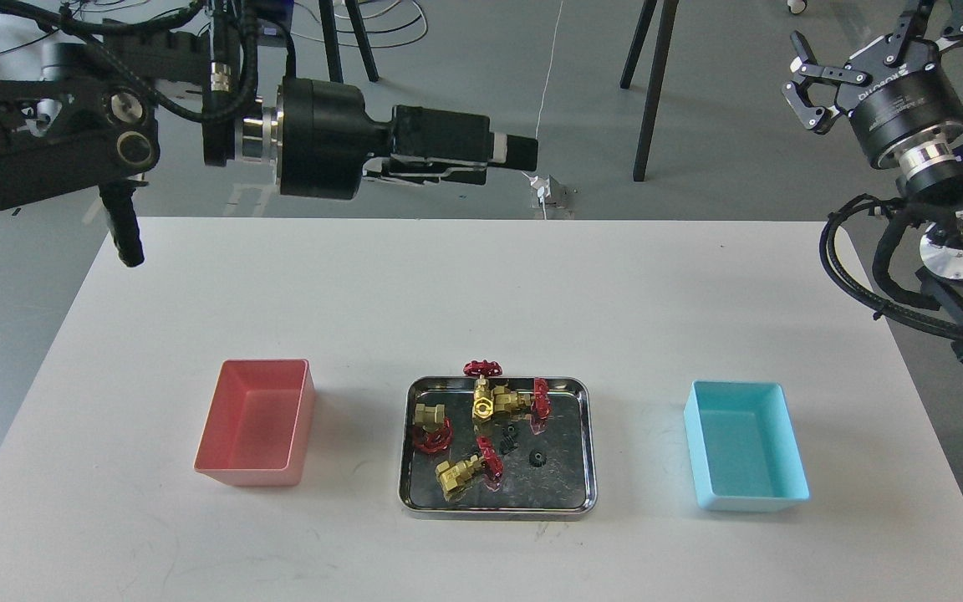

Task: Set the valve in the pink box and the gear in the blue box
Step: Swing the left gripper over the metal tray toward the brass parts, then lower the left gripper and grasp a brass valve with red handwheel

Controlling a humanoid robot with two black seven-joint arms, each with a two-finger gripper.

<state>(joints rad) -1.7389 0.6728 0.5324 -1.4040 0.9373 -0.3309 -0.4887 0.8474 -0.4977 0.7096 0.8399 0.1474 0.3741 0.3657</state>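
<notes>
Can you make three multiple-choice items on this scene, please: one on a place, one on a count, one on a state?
1. Where does the steel tray stand?
A. Between the pink box and the blue box
B. Left of the pink box
C. Inside the blue box

2. How many black gears lie in the tray?
A. None
B. Two
C. Three

3. What state are the two boxes in?
A. Both hold valves
B. Both are empty
C. Both are turned upside down

Answers:
1. A: the tray sits in the middle of the table, with the pink box on the left and the blue box on the right.
2. C: three gears lie beside the valves, such as the upright valve.
3. B: only their bare floors show, and all parts remain in the tray.
</notes>
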